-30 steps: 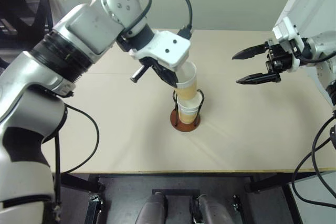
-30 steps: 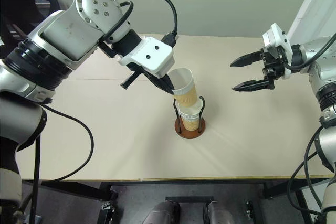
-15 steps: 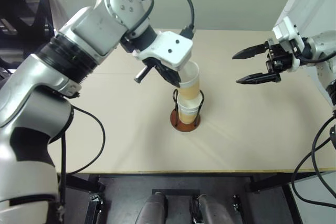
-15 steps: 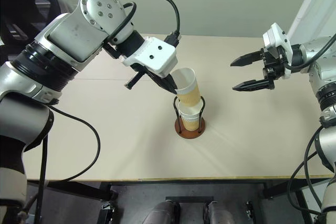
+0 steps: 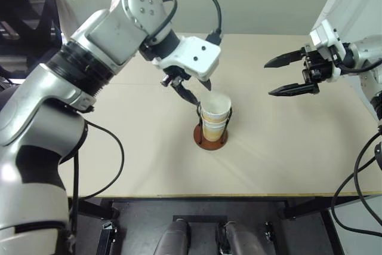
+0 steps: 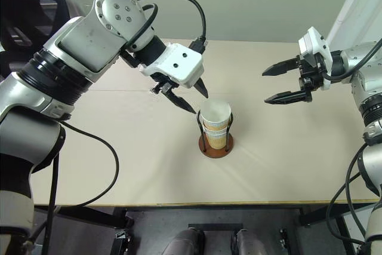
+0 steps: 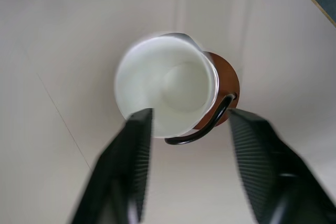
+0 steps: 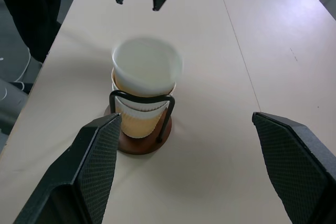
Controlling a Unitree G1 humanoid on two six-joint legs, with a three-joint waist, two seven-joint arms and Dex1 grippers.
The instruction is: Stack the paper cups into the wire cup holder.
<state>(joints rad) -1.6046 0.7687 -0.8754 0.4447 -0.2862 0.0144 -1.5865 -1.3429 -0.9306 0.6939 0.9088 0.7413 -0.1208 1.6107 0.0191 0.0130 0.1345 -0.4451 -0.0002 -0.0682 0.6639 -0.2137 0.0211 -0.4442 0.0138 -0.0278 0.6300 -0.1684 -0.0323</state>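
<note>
The paper cups (image 5: 215, 116) stand nested in one stack inside the wire cup holder (image 5: 209, 138), whose reddish-brown base rests on the table's middle. The top cup (image 8: 147, 69) sits in the one beneath, its white rim above the black wire loops (image 8: 142, 98). My left gripper (image 6: 201, 104) hangs open just above and to the left of the stack, holding nothing, its fingers (image 7: 134, 161) apart on either side of the cup's mouth (image 7: 165, 85). My right gripper (image 5: 268, 79) hovers open and empty well to the right of the stack, above the table.
The tan table (image 5: 119, 147) carries nothing else. A white panel (image 5: 352, 4) rises at the far right behind my right arm. The table's front edge (image 5: 197, 195) runs below the holder.
My left gripper has opened and let go of the top cup, which has dropped from a tilt down into the stack. The right arm has not moved.
</note>
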